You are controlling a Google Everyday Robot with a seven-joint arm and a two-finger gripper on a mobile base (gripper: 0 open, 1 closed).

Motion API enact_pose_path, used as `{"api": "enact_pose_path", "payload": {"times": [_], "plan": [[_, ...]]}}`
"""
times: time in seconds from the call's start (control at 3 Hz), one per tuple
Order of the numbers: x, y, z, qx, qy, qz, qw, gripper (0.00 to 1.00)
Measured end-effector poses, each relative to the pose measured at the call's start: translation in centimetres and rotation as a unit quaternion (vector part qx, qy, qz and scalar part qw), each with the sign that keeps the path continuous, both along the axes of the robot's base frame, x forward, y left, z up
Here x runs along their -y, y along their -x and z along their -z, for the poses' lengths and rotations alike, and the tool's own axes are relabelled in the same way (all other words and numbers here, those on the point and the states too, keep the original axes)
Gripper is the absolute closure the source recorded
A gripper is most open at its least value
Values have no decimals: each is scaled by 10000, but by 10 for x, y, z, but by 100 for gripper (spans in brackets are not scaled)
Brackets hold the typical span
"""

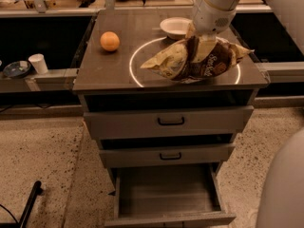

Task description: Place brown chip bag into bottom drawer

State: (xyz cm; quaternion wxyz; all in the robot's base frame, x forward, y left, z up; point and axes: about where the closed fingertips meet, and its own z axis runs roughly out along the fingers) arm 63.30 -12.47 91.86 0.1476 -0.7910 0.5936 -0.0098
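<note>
Two small things sit far left on a low ledge beside the cabinet: a dark dish (14, 69) and a white cup (38, 63), close together. Below them a black bar (29, 202) slants across the speckled floor, its lower end cut off.

On the cabinet top (95, 68) an orange (109, 41) rests near the left back corner, well apart from the rest. A thin white ring (137, 72) is marked on the top. Over its middle is the brown chip bag (172, 61), stretched left to right, pale ends sticking out either side.

The gripper (202, 47) comes down from above, jaws clamped on the bag's dark middle. Whether the bag touches the top I cannot tell. A white bowl (175, 26) stands just behind, partly hidden by the arm (216, 6).

Beneath, the top drawer (168, 121) and middle drawer (168, 156) are closed. The bottom drawer (166, 194) is pulled out, its front clipped by the lower edge. The robot's pale body (282, 184) fills the lower right corner.
</note>
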Motion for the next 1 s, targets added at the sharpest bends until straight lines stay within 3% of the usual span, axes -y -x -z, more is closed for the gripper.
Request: {"api": "enact_pose_path", "payload": {"times": [0.67,1.0], "plan": [[-1,1,1,95,99,56,9999,100],[-5,30,0,272,175,123,9994,100]]}}
